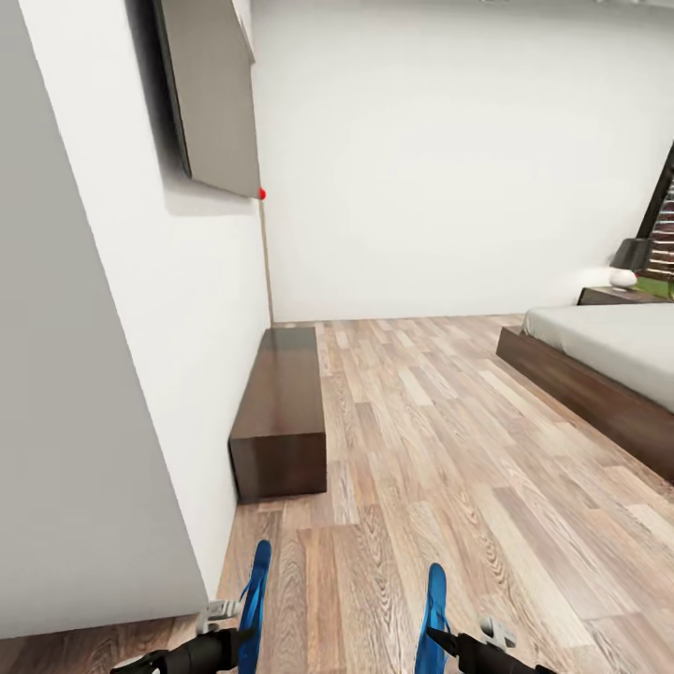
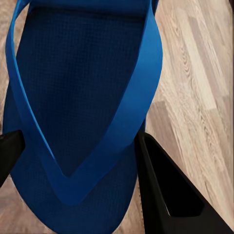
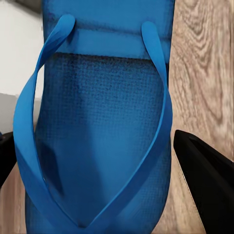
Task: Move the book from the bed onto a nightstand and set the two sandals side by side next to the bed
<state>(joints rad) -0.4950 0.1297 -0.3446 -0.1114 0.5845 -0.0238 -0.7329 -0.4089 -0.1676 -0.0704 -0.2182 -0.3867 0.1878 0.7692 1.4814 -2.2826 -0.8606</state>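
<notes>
At the bottom edge of the head view the left gripper (image 1: pixel 245 625) holds one blue sandal (image 1: pixel 255 604) on edge above the wood-plank floor (image 1: pixel 421 449), and the right gripper (image 1: pixel 438 638) holds the other blue sandal (image 1: pixel 432 613) the same way, the two sandals well apart and roughly parallel, heels pointing forward into the room. In the left wrist view the left sandal (image 2: pixel 73 97) lies between the black fingers (image 2: pixel 170 195), its strap side facing the camera, and the jaws stand clenched against its sides. In the right wrist view the right sandal (image 3: pixel 97 136) likewise sits between two dark fingers (image 3: pixel 209 175), the jaws grasping it. Ahead on the left, a long low dark-brown dresser (image 1: pixel 281 412) stands against the white wall (image 1: pixel 449 150), and above it a flat grey panel (image 1: pixel 211 94) is mounted on the wall with a small red dot (image 1: pixel 261 194) at its lower corner. On the right side of the room the bed (image 1: pixel 599 374) shows its dark wooden frame and light-grey mattress, well apart from both sandals. Beyond its far end a nightstand (image 1: pixel 613 296) carries a lamp (image 1: pixel 627 262) with a dark shade and white base, beside a dark-framed window (image 1: pixel 660 215).
</notes>
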